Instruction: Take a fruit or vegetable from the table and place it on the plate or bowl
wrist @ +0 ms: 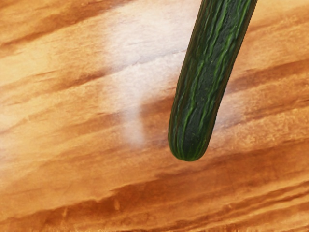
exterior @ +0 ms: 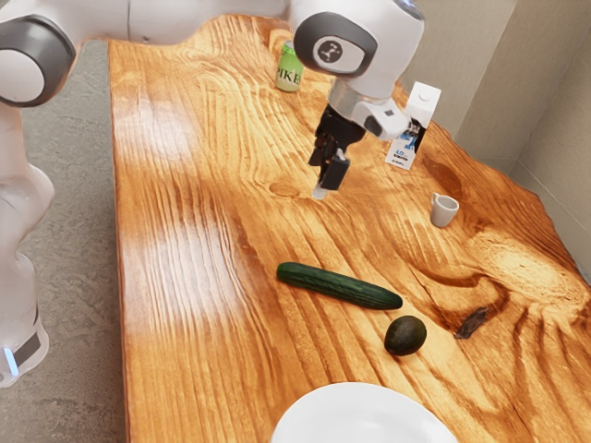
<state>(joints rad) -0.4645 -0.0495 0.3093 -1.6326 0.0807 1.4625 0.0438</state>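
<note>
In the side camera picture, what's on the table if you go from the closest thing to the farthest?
Nearest first: plate → avocado → cucumber → cup → milk carton → green can.

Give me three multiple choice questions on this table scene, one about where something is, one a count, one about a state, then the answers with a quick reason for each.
1. Which thing lies nearest the plate? A the avocado; B the cup; C the green can.
2. How many fruits or vegetables are on the table? A one; B two; C three.
3. How is the cucumber placed? A lying flat on the table; B resting on the plate; C standing on end.

Answers:
1 A: the avocado sits just beyond the plate's rim, while the cup and green can stand much farther off.
2 B: the cucumber and the avocado are the two.
3 A: it lies lengthwise on the wood, apart from the plate.
</note>
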